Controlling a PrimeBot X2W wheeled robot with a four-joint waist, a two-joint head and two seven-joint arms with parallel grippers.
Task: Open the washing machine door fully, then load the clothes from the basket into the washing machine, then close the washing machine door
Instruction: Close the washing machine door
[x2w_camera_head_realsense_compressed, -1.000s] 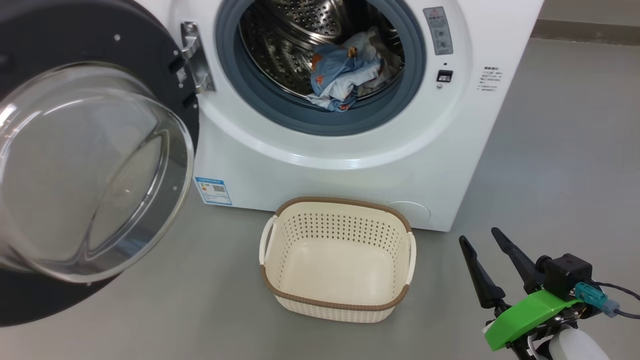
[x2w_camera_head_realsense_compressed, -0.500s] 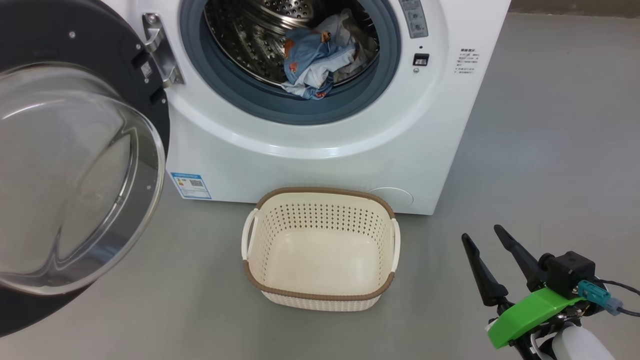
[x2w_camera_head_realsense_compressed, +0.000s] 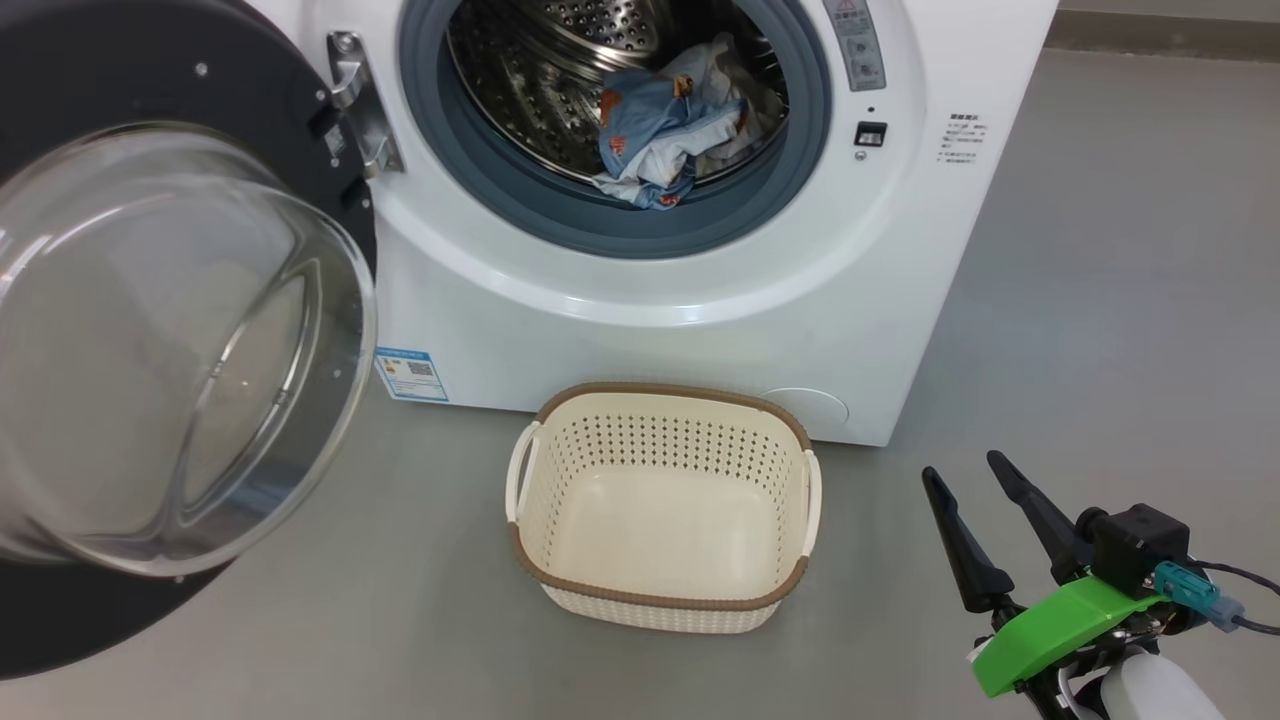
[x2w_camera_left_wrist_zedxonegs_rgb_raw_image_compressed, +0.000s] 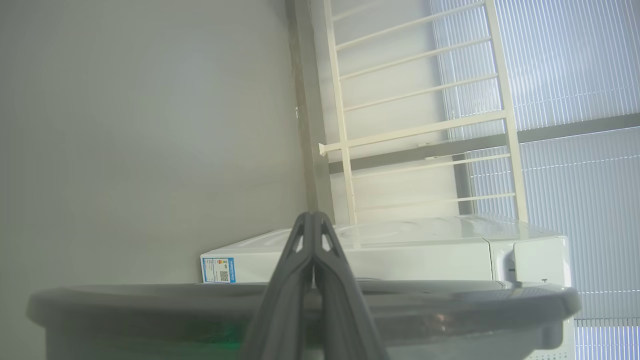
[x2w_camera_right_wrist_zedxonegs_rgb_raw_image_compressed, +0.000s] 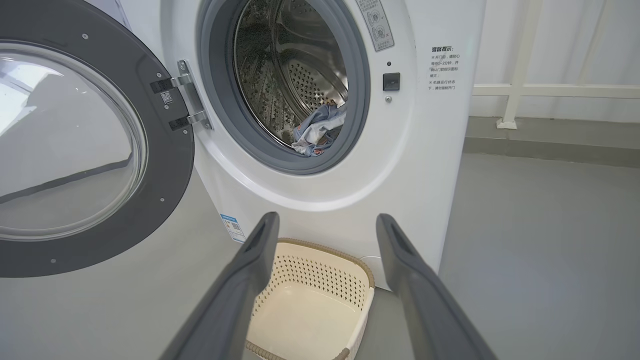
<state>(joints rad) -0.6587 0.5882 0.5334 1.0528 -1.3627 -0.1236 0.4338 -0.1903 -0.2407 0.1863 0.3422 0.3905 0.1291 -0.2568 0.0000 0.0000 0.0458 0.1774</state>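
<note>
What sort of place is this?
Likely a bare laundry or test room, not a furnished home: a big white front-loading washing machine, a cream perforated plastic laundry basket on a plain grey floor, and a white railing.

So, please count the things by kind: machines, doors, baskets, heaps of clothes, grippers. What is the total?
washing machine: 1
washing machine door: 1
basket: 1
heap of clothes: 1
grippers: 2 (left gripper, right gripper)
Total: 6
</note>
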